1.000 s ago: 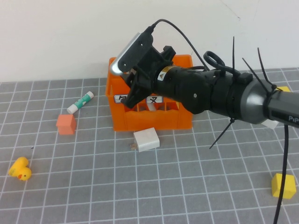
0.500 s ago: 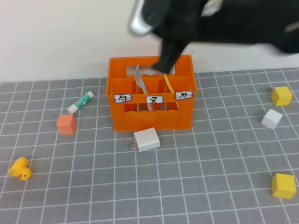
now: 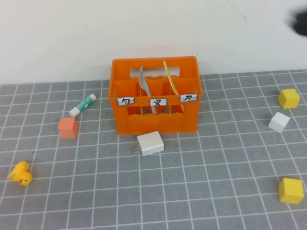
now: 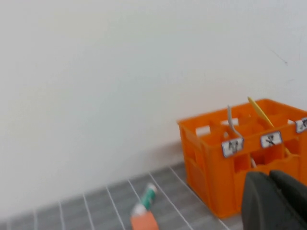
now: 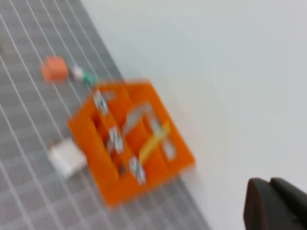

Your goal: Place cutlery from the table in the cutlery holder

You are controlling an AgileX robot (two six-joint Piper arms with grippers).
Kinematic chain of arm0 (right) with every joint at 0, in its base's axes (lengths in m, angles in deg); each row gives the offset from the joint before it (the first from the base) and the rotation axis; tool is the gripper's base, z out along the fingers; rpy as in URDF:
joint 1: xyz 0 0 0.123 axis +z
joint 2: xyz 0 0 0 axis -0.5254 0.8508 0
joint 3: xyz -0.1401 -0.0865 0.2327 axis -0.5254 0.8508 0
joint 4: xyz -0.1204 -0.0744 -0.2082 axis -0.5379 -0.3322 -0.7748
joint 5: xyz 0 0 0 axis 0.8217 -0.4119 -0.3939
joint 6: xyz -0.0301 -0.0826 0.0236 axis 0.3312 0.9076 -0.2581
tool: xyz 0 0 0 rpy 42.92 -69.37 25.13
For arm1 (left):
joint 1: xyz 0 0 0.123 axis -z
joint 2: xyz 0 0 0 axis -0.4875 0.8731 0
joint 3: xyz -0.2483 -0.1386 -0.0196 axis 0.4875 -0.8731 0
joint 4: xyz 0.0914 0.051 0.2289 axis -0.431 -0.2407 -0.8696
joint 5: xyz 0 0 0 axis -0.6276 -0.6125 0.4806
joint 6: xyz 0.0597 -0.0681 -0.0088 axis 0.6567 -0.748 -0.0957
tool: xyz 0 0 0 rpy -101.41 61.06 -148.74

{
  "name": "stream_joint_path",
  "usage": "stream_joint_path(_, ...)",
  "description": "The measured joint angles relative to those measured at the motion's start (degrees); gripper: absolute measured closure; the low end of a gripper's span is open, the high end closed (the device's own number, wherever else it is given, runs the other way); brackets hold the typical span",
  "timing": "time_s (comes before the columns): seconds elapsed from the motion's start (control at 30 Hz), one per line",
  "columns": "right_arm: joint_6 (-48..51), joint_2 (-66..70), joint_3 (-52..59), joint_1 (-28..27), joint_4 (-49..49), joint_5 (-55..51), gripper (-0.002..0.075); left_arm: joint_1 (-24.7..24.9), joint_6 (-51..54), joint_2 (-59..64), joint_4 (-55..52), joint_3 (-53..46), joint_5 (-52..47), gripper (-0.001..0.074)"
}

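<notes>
The orange cutlery holder [image 3: 156,122] stands on the grey tiled table [image 3: 192,191] near the back wall. The grey fork [image 3: 145,88] stands in its middle compartment. The pale yellow knife [image 3: 171,82] leans in its right compartment. Only a dark blur of my right arm [image 3: 301,21] shows at the high view's top right edge. My right gripper [image 5: 269,182] is shut and empty, high above the holder [image 5: 129,143] and off to its side. My left gripper [image 4: 269,176] is shut and empty, apart from the holder [image 4: 240,153], and is out of the high view.
A green-and-white glue stick [image 3: 82,105] and an orange-pink cube [image 3: 68,127] lie left of the holder. A white block [image 3: 150,143] sits just in front of it. A yellow duck [image 3: 20,173] is at front left. Two yellow cubes [image 3: 289,98] [image 3: 291,190] and a white cube [image 3: 278,121] are at right.
My right arm has lifted from over the holder and moved off to the upper right. The yellow knife now stands free in the right compartment.
</notes>
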Motion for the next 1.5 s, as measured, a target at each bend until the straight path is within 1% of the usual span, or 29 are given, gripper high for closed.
stream_joint_path(0.07, -4.6, -5.2, 5.0, 0.0, -3.8, -0.9, 0.0720, 0.0, 0.0, 0.0, -3.8, -0.1, 2.0, 0.0735)
stream_joint_path(0.13, -7.7, -10.7, 9.6, 0.0, -5.4, -1.2, 0.0720, 0.0, 0.0, 0.0, -6.3, -0.1, 3.2, 0.0735)
stream_joint_path(0.3, -13.8, -22.5, 23.7, 0.0, -6.2, -0.5, 0.0720, 0.0, 0.0, 0.0, -7.7, -0.1, 3.6, 0.0735)
stream_joint_path(0.47, -19.5, -32.3, 38.4, 0.0, -6.4, 3.6, 0.0720, 0.0, 0.0, 0.0, -8.0, -0.8, 3.6, 0.0735)
stream_joint_path(0.57, -21.7, -36.7, 44.7, 0.0, -5.8, 4.8, 0.0720, 0.0, 0.0, 0.0, -8.3, -0.8, 3.6, 0.0735)
stream_joint_path(0.67, -22.6, -38.7, 48.5, 0.0, -5.3, 5.3, 0.0723, 0.0, 0.0, 0.0, -8.5, -0.8, 3.7, 0.0735)
stream_joint_path(0.97, -24.6, -39.3, 55.5, 0.0, 1.0, 2.4, 0.0726, 0.0, 0.0, 0.0, -8.8, -0.8, 3.9, 0.0736)
stream_joint_path(1.5, -24.9, -39.3, 56.2, 0.0, 1.5, 2.8, 0.0726, 0.0, 0.0, 0.0, -8.9, -0.8, 3.9, 0.0735)
